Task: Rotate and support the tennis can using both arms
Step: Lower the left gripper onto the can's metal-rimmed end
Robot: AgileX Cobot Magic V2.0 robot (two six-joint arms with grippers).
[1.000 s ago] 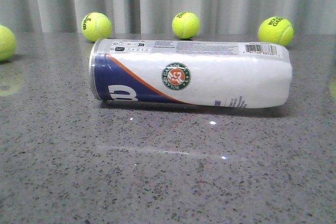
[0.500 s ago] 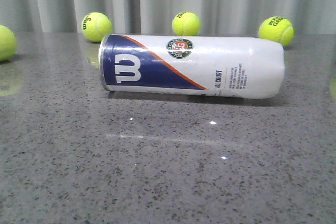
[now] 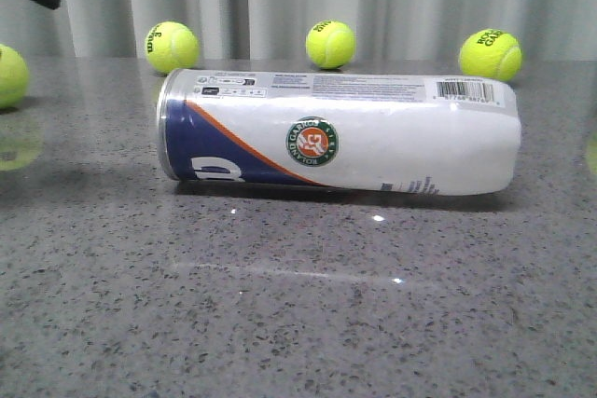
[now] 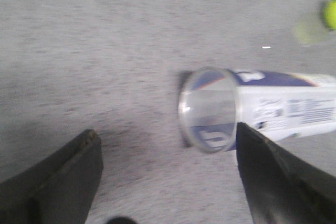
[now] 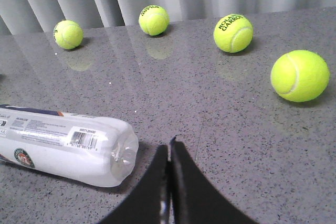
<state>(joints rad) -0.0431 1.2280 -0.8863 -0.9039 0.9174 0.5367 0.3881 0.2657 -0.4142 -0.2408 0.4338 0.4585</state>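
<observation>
Front view shows you the tennis can (image 3: 340,134) lying on its side mid-frame on the grey table (image 3: 280,323), silver rim leftward, untouched; your left gripper (image 4: 168,177) hangs spread wide just short of that rim; your right gripper (image 5: 169,182) is clenched, fingertips together, beside the can's other end

Tennis can (image 3: 340,142): round emblem reads "ROLAND GARROS", part of white W logo on navy, barcode w/ digits too small to read. Tennis ball (image 5: 233,33) in right wrist view: "ROLAND GARROS". Far-left rear ball (image 3: 172,48): prob. "Wilson", blurry.
</observation>
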